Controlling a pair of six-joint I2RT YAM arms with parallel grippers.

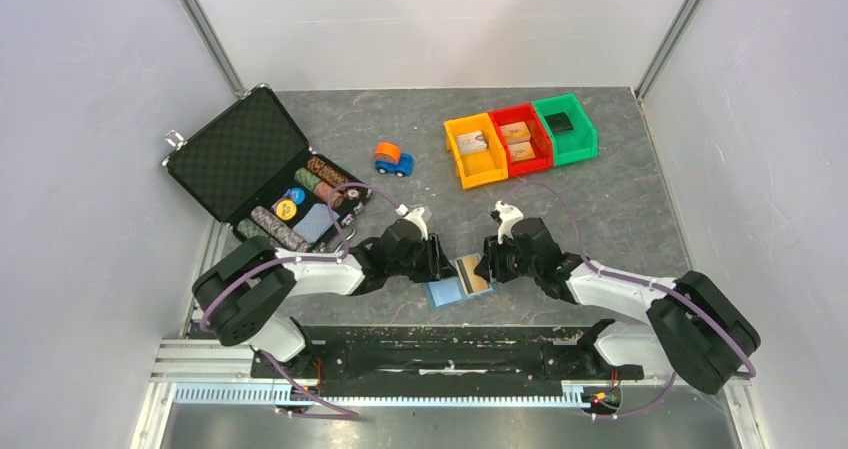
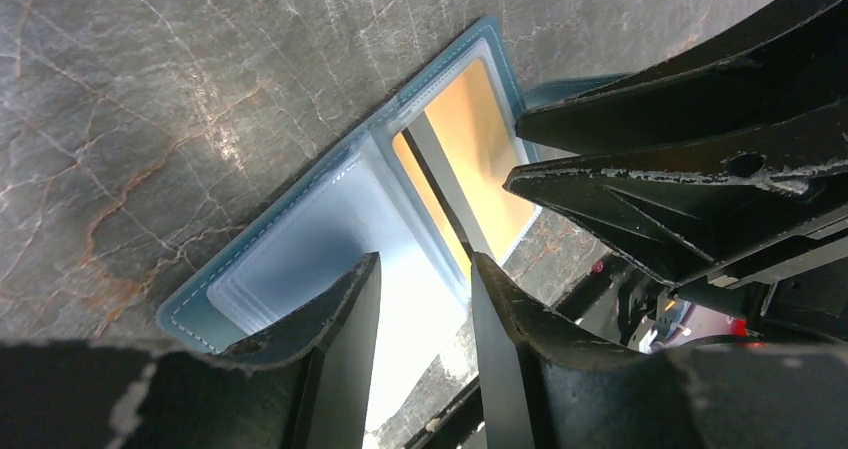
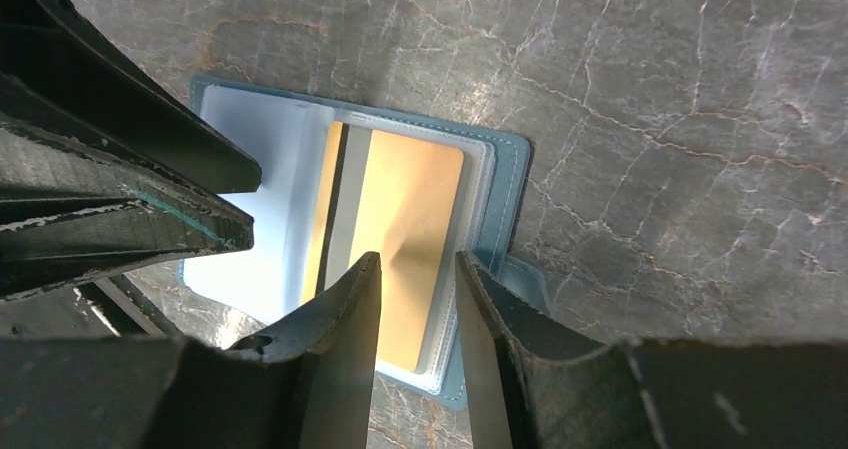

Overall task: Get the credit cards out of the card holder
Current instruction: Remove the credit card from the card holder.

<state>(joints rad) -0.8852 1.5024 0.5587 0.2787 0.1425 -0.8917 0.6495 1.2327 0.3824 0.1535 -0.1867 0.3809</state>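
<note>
Since the card holder (image 1: 458, 281) lies open at the table's (image 1: 620, 199) near edge, left jaws (parted, empty) should pin its bare half while right jaws (parted too) pinch the tan credit card (image 3: 410, 219) & slide it out.

Left arm (image 1: 315, 269): you have it reaching low and inward to the right.
Left gripper (image 2: 425, 269): slanted halfway between down and level, fingers parted by a narrow gap.
Right arm (image 1: 610, 289): low, reaching inward to the left.
Right gripper (image 3: 418, 264): slanted halfway between down and level, fingers slightly parted.
Spacing: your grippers sit close, facing each other.
</note>
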